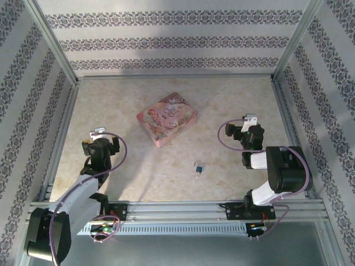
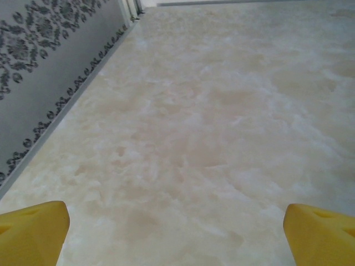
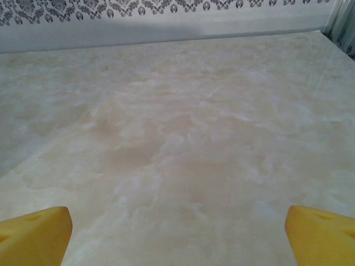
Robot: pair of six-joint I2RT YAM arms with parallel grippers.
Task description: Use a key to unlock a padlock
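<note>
Barely visible: padlock (image 1: 198,166) tiny, key (image 1: 196,175) blurred nr it.

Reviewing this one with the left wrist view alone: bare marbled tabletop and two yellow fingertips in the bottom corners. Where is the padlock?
Observer: From the top camera, the padlock lies on the table near its front edge, roughly midway across.
Operator: Is anything else lying out there?
Observer: Yes, a pink box sits farther back, apart from the padlock.
Operator: What is the right gripper doing?
Observer: The right gripper is open with nothing between its fingers, over bare table to the right of the box.
</note>
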